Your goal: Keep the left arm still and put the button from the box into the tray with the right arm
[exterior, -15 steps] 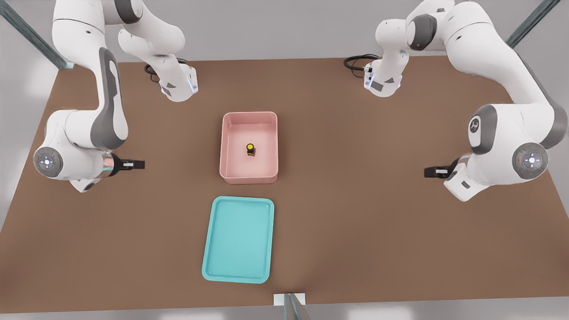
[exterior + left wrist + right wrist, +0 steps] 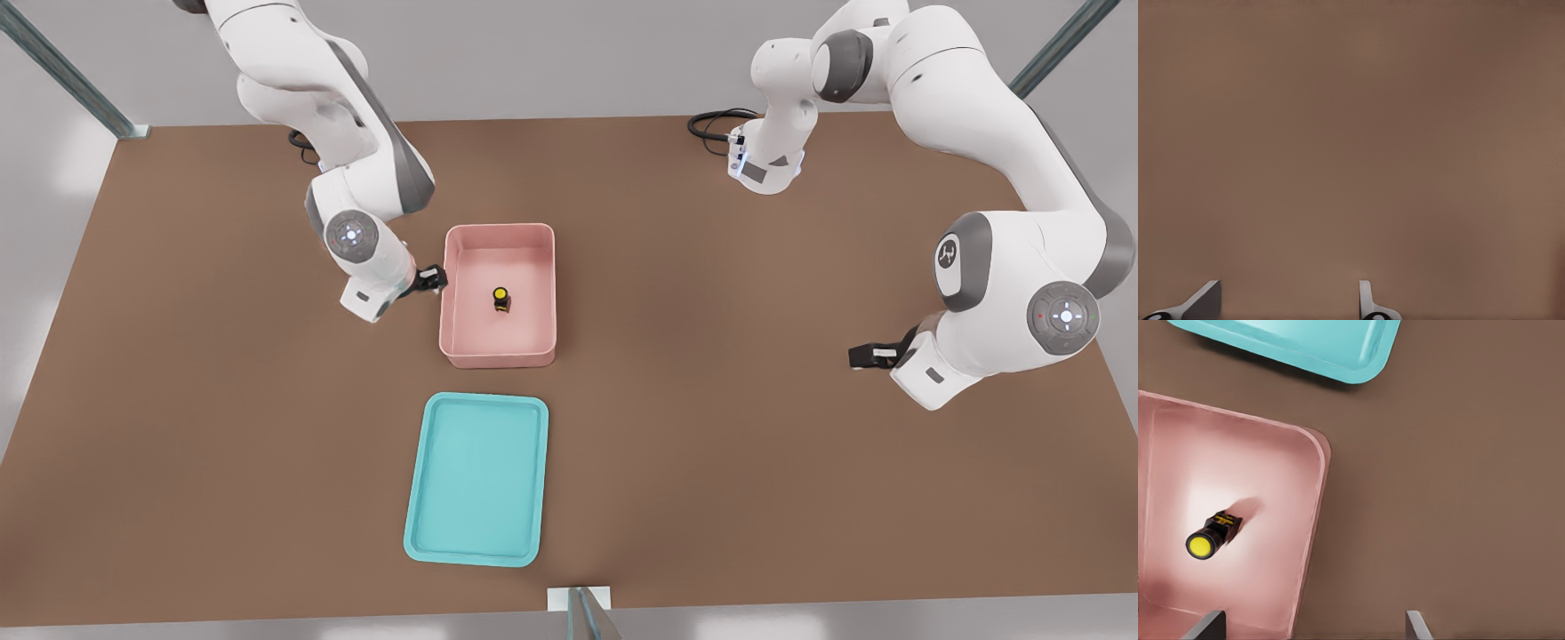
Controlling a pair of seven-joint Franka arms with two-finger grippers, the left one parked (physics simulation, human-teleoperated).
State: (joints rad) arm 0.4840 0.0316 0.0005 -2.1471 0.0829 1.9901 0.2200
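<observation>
- Tiny push-button with round yellow cap and black body (image 2: 501, 299): lying on the floor of the pale pink plastic box with tall walls (image 2: 498, 233), about mid-floor, clear of every wall, not held.
- Pink box: set near the middle of the brown worktop (image 2: 711, 427).
- Shallow turquoise rectangular tray (image 2: 476, 556): on the worktop between the box and the edge nearest the front camera, apart from the box, nothing in it.
- Black two-finger gripper (image 2: 433, 278) of the white right arm: just outside the box wall on the front view's left, well above rim level; fingertips (image 2: 1415, 625) spread wide in the right wrist view, nothing between them.
- Step in hand, by the look of it: the approach to the button; pick not yet made.
- Next move likely calls for: passing over the wall, centring above the cap, descending between the walls, closing on the small black body.
- Count: one button, one box, one tray.
</observation>
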